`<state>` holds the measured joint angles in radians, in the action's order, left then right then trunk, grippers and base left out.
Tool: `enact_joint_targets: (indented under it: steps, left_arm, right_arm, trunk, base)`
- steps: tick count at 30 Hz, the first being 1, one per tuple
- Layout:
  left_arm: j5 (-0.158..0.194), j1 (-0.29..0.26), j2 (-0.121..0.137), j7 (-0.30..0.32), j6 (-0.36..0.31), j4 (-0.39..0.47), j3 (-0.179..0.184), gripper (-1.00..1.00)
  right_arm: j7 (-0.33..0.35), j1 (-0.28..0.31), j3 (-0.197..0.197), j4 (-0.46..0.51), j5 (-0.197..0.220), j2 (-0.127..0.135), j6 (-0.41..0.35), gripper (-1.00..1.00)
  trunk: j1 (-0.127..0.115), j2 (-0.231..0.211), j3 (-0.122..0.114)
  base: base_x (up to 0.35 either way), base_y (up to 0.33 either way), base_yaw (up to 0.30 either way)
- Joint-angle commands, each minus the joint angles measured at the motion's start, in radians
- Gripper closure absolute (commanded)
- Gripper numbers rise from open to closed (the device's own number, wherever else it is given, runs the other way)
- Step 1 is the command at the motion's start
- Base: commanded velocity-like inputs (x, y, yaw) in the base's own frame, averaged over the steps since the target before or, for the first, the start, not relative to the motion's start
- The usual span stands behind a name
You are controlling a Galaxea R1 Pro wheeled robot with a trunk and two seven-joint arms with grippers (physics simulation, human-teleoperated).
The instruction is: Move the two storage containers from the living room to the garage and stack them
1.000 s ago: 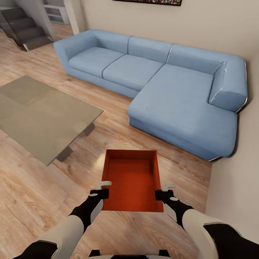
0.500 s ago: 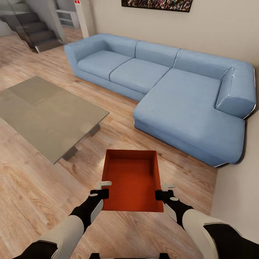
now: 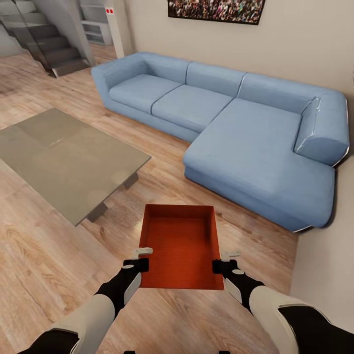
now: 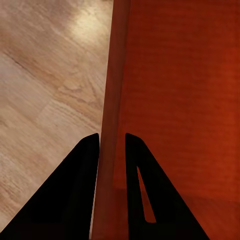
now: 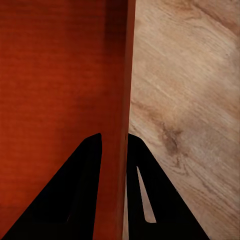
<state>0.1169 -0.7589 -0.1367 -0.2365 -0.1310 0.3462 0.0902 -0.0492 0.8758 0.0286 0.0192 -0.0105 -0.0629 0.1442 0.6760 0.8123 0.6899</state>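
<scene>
One orange-red open-topped storage container (image 3: 179,243) hangs level in front of me above the light wood plank floor of the living room. My left gripper (image 3: 140,260) is shut on its left wall, and my right gripper (image 3: 222,261) is shut on its right wall. In the left wrist view the two dark fingers (image 4: 82,175) straddle the container's wall (image 4: 112,100), one inside and one outside. The right wrist view shows the same pinch on the opposite wall (image 5: 122,100). The container is empty.
A blue corner sofa (image 3: 231,128) runs along the far wall and the right side. A low grey table (image 3: 64,160) stands to my left. Stairs (image 3: 46,42) rise at the far left. A pale wall (image 3: 324,275) is close on my right.
The whole view has shifted, with sofa and table sliding right and down, so the camera has moved. The container and both grippers hold the same pose relative to me.
</scene>
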Motion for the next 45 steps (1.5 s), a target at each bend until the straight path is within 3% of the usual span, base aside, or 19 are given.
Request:
enact_joint_targets:
  steps: [1, 45]
  left_arm:
    - [-0.005, 0.0, -0.001, -0.014, -0.004, 0.01, 0.0, 1.0]
    - [-0.005, 0.0, 0.0, -0.014, -0.004, 0.01, 0.0, 1.0]
  right_arm:
    - [-0.003, 0.0, -0.007, -0.005, 0.009, 0.0, 0.003, 1.0]
    - [-0.003, 0.0, -0.007, -0.005, 0.009, 0.0, 0.003, 1.0]
  trunk:
    - [0.0, 0.001, -0.001]
    - [0.0, 0.001, -0.069]
  base:
    - [0.0, 0.0, 0.0]
    - [0.0, 0.0, 0.0]
